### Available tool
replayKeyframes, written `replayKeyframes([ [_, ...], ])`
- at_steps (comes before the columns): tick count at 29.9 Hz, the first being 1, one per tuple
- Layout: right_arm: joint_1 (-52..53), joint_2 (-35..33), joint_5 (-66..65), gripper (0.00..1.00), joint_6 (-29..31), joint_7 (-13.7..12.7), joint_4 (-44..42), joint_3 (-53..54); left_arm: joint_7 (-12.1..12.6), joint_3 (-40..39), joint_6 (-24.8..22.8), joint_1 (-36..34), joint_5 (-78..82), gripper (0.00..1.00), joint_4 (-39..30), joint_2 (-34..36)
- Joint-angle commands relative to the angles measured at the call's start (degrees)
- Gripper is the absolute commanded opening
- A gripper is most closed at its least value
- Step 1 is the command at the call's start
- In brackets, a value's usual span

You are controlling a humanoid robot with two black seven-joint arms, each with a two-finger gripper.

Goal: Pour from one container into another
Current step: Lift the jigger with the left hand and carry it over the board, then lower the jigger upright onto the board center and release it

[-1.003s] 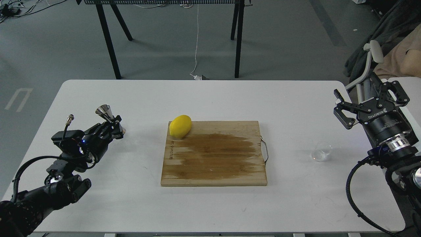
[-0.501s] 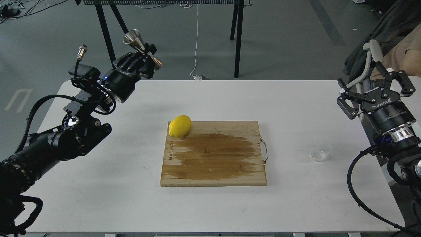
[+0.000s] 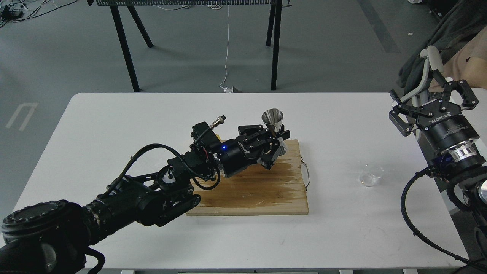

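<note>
My left gripper [image 3: 277, 140] is shut on the steel jigger [image 3: 273, 118], which stands upright with its open upper cone showing, over the far right part of the wooden cutting board [image 3: 266, 190]. The small clear glass cup [image 3: 371, 174] stands on the white table to the right of the board, apart from both grippers. My right gripper [image 3: 433, 103] hangs open above the table's right edge, behind and to the right of the cup, with nothing between its fingers.
The white table [image 3: 114, 121] carries the board, whose metal handle [image 3: 306, 175] points toward the cup. The lemon is almost wholly hidden behind my left arm. Black table legs and cables stand on the floor beyond the far edge.
My left arm has swung up from the far left and right across the table, carrying the jigger over the board and covering the lemon. The right gripper has barely moved.
</note>
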Motion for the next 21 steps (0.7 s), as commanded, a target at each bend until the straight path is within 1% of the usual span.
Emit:
replayKeyframes([
  [1,0.0,0.0,0.0,0.99,0.0,0.0,0.0,0.1,0.0,1.0,0.0,2.6,1.5,0.09,3.7,-0.3],
  [5,0.0,0.0,0.0,0.99,0.0,0.0,0.0,0.1,0.0,1.0,0.0,4.0,2.3,0.09,7.0,-0.3],
  [11,0.0,0.0,0.0,0.99,0.0,0.0,0.1,0.1,0.0,1.0,0.0,5.3,2.3,0.1,7.3,-0.3],
  [14,0.0,0.0,0.0,0.99,0.0,0.0,0.1,0.0,0.0,1.0,0.0,5.3,2.2,0.13,7.2,-0.3],
  [17,-0.1,0.0,0.0,0.99,0.0,0.0,0.1,0.0,0.0,1.0,0.0,5.4,2.2,0.22,7.3,-0.3],
  [21,-0.1,0.0,0.0,0.99,0.0,0.0,0.2,0.0,0.0,1.0,0.0,5.4,2.2,0.22,7.3,-0.3],
])
